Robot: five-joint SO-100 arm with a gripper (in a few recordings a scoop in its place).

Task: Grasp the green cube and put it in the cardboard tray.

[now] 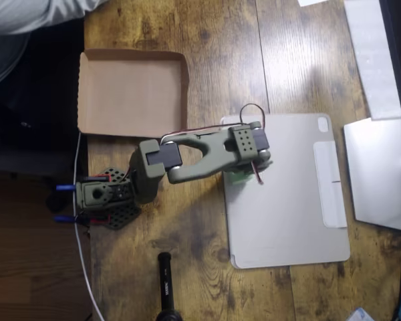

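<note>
The green cube (240, 178) shows as a small light-green patch on the left part of the pale grey tablet cover, mostly hidden under my wrist. My gripper (248, 164) points straight down over it at the end of the olive-green arm, and the wrist covers the fingers, so I cannot tell how the jaws stand or whether they touch the cube. The brown cardboard tray (93, 93) lies flat at the upper left of the wooden table, apart from the arm, with nothing inside.
The tablet cover (294, 214) lies right of centre. My arm's base (103, 197) is clamped at the table's left edge, with a white cable beside it. A black cylinder (166, 284) stands at the bottom edge. Silver devices (377, 174) sit at the right, and a person's grey sleeve (27, 17) is at the top left.
</note>
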